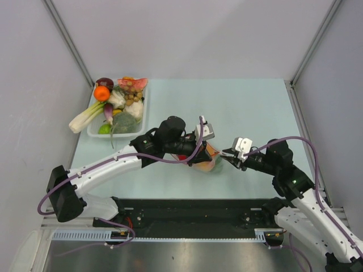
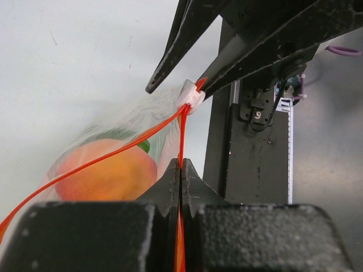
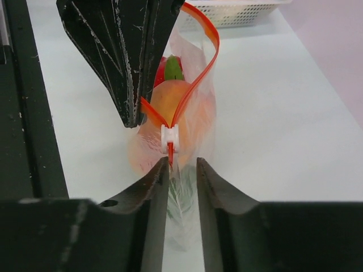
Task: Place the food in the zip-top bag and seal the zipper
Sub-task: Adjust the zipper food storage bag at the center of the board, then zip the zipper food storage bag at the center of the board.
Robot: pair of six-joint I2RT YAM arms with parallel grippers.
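Note:
The clear zip-top bag (image 1: pixel 207 164) is held up between my two grippers at the table's middle. It holds an orange toy fruit (image 2: pixel 108 175) and a red and green piece (image 3: pixel 170 69). My left gripper (image 2: pixel 181 170) is shut on the red-orange zipper (image 2: pixel 113 152); it also shows in the right wrist view (image 3: pixel 135 118). My right gripper (image 3: pixel 181 170) is open, its fingertips either side of the zipper's end. The white slider (image 3: pixel 170 139) sits just ahead of them. Beyond the slider the zipper's two sides gape apart.
A white basket (image 1: pixel 142 116) with several toy fruits and vegetables stands at the table's far left; a leek (image 1: pixel 85 118) hangs over its left side. The black base rail (image 1: pixel 187 212) runs along the near edge.

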